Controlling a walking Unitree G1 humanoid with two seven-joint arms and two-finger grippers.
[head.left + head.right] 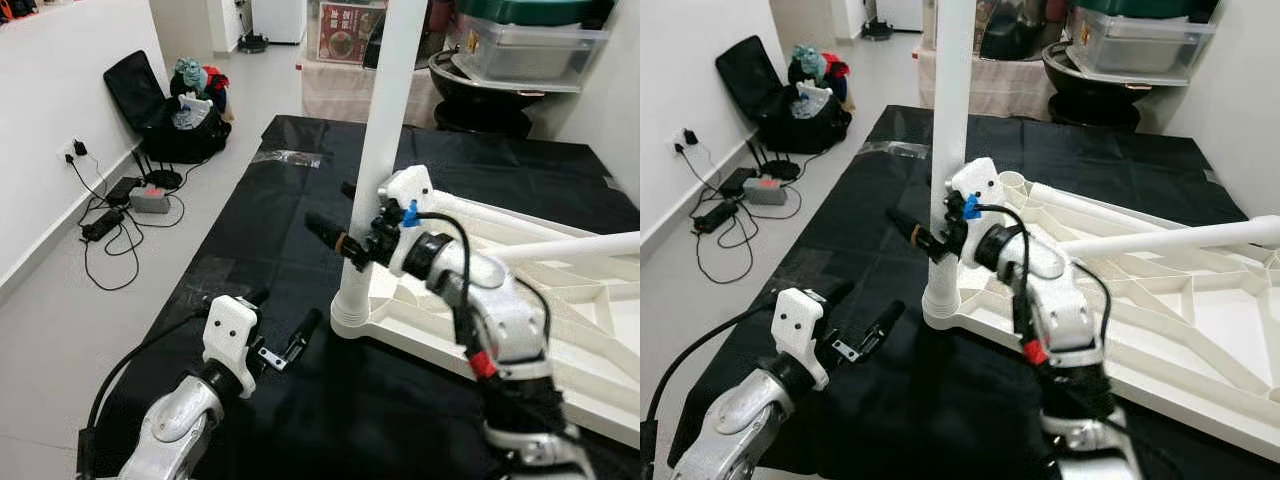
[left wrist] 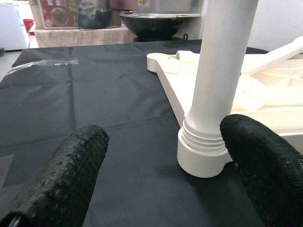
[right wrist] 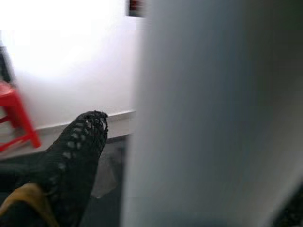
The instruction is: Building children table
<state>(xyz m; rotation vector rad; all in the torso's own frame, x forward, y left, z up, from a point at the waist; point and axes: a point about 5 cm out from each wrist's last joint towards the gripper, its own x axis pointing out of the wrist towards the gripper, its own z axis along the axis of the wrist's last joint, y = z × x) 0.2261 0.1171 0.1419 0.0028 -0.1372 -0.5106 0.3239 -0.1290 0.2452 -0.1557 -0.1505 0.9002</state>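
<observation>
White table leg (image 1: pixel 385 140) stands upright in upturned tabletop (image 1: pixel 560 330), right end effector (image 1: pixel 345 222) open around it

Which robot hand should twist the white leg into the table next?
Probably the right hand. Its fingers are already around the upright leg, just above the socket in the upside-down table. The left hand is open, lower down and apart from the leg, over the black sheet.
</observation>
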